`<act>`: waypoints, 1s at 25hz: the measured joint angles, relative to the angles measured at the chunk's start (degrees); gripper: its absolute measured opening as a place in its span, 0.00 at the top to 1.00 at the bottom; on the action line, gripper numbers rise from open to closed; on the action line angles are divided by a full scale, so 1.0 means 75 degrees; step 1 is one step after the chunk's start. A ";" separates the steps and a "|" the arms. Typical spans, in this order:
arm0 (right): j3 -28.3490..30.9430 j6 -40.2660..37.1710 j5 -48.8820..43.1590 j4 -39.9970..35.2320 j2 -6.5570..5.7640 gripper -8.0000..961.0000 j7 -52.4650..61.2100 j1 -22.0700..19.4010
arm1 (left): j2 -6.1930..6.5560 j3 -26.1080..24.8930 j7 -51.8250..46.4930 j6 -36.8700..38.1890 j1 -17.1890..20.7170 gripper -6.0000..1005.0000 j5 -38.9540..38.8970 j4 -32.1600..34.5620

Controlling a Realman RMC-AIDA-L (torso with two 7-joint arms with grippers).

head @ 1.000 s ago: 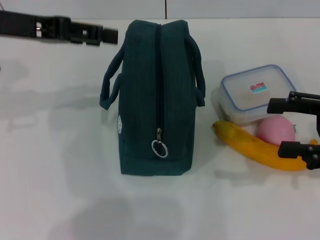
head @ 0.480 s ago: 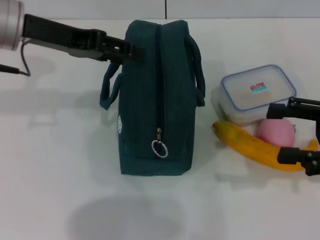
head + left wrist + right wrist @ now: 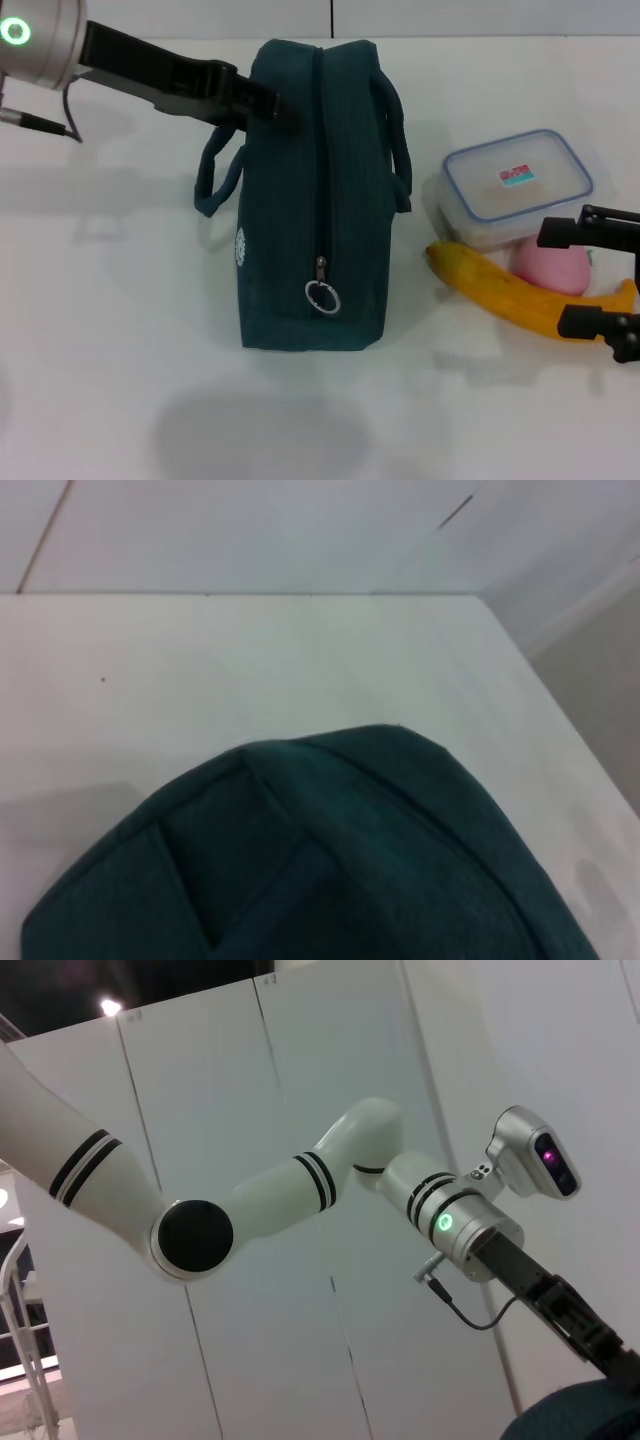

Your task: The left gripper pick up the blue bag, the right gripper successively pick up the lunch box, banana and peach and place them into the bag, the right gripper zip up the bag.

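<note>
Left hand (image 3: pixel 270 105) fingertips hidden against blue bag (image 3: pixel 315 200).

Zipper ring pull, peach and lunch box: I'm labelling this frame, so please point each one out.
zipper ring pull (image 3: pixel 321 297), head view, on the silver ring.
peach (image 3: pixel 555 266), head view, on its pink upper surface.
lunch box (image 3: pixel 517 178), head view, on the lid's label.

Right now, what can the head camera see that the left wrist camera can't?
Only the head view shows the lunch box, the banana, the peach, both grippers, the left gripper at the far end of the blue bag and the right gripper open beside the fruit. Only the left wrist view shows the far table edge. Both show the bag and the white table.
</note>
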 joint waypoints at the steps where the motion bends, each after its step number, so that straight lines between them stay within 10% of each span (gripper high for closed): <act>1: 0.0003 0.0001 0.0000 0.0019 -0.0001 0.15 -0.0016 -0.0005 | 0.0002 0.0002 -0.0009 -0.0003 -0.0070 0.20 0.0136 -0.0093; 16: 0.0005 0.0059 -0.0012 0.0266 -0.0039 0.15 -0.0256 -0.0070 | -0.0006 0.0156 -0.0271 -0.0175 -0.0334 0.84 0.0386 -0.0202; 25: 0.0066 0.0291 -0.0108 0.0384 -0.0014 0.15 -0.0265 -0.0076 | -0.0012 0.0156 -0.0322 -0.0200 -0.0276 0.94 0.0403 -0.0202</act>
